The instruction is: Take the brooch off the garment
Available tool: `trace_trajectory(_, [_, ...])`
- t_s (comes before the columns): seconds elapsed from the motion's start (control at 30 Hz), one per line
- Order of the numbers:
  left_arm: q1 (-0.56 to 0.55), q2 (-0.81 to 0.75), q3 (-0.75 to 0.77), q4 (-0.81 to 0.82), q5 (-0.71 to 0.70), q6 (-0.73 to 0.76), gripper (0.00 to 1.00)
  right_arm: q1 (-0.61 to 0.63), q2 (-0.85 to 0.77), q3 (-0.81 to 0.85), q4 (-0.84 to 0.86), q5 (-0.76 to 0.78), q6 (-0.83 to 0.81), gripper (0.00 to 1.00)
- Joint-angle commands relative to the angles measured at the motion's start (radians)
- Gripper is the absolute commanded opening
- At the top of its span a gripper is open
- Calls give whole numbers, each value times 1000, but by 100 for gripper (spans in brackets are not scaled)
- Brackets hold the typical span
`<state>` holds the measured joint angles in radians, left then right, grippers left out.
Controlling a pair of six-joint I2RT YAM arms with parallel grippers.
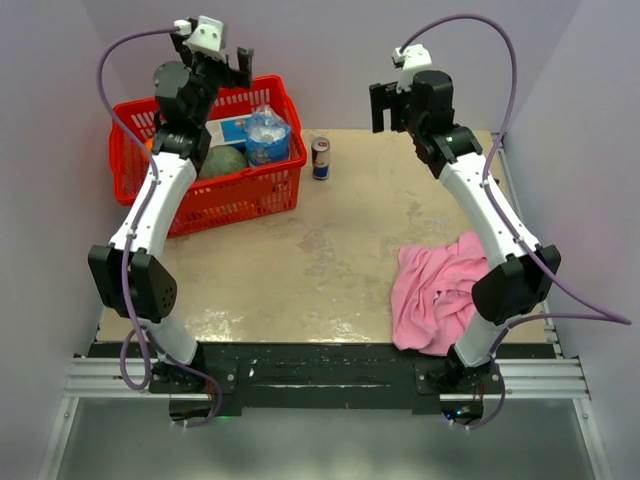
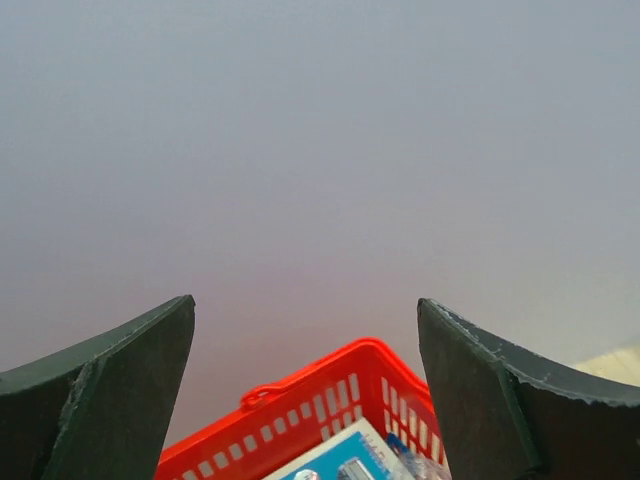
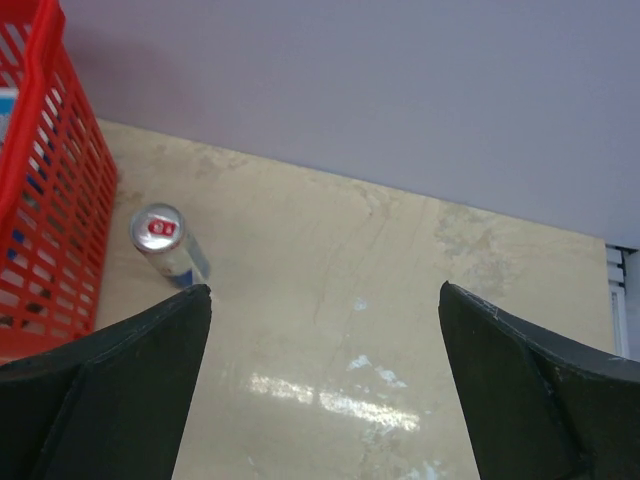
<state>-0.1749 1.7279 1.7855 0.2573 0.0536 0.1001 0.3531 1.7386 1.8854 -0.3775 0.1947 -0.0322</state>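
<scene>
The garment (image 1: pixel 440 290), a crumpled pink cloth, lies at the near right of the table, partly under my right arm. The brooch is hidden; no small disc shows on the cloth. My left gripper (image 1: pixel 214 62) is raised high over the red basket at the back left, open and empty; in the left wrist view its fingers (image 2: pixel 110 390) frame the basket's far rim. My right gripper (image 1: pixel 392 108) hangs raised over the back of the table, far from the garment, open with nothing between its fingers (image 3: pixel 530 390).
The red plastic basket (image 1: pixel 255 185) at the back left holds a blue-and-white box, a bag and a dark round thing. A drink can (image 1: pixel 321 158) stands right of it, also seen as the can (image 3: pixel 165 242) in the right wrist view. Lilac walls enclose the table.
</scene>
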Motion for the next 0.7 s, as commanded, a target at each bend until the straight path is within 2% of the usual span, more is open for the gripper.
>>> trace_trajectory(0.0, [-37, -76, -114, -99, 323, 108, 93, -2, -71, -107, -52, -52, -130, 99])
trace_trajectory(0.03, [-57, -112, -153, -125, 400, 137, 88, -3, -89, -138, -72, -113, -164, 98])
trace_trajectory(0.1, [-72, -155, -281, -193, 468, 235, 81, -2, -152, -215, -70, -110, -231, 97])
trace_trajectory(0.13, [-81, -192, -319, -220, 533, 277, 74, -3, -168, -279, -70, -95, -241, 98])
trace_trajectory(0.17, [-86, -205, -352, -301, 551, 371, 70, -5, -195, -308, -70, -72, -262, 98])
trace_trajectory(0.2, [-90, -217, -415, -325, 555, 406, 64, -6, -206, -354, -78, -67, -273, 98])
trace_trajectory(0.27, [-90, -234, -474, -357, 537, 452, 34, -9, -227, -388, -81, -69, -284, 97])
trace_trajectory(0.3, [-90, -229, -507, -365, 522, 457, 12, -9, -243, -411, -84, -75, -285, 96])
trace_trajectory(0.33, [-90, -223, -520, -375, 493, 461, 3, -11, -247, -417, -87, -83, -284, 94])
trace_trajectory(0.43, [-71, -194, -549, -398, 424, 466, 0, -16, -249, -425, -104, -129, -278, 89])
trace_trajectory(0.5, [-29, -174, -542, -388, 430, 399, 0, -23, -232, -413, -136, -181, -281, 80])
trace_trajectory(0.67, [110, -97, -491, -455, 436, 345, 0, -37, -208, -408, -161, -193, -299, 74])
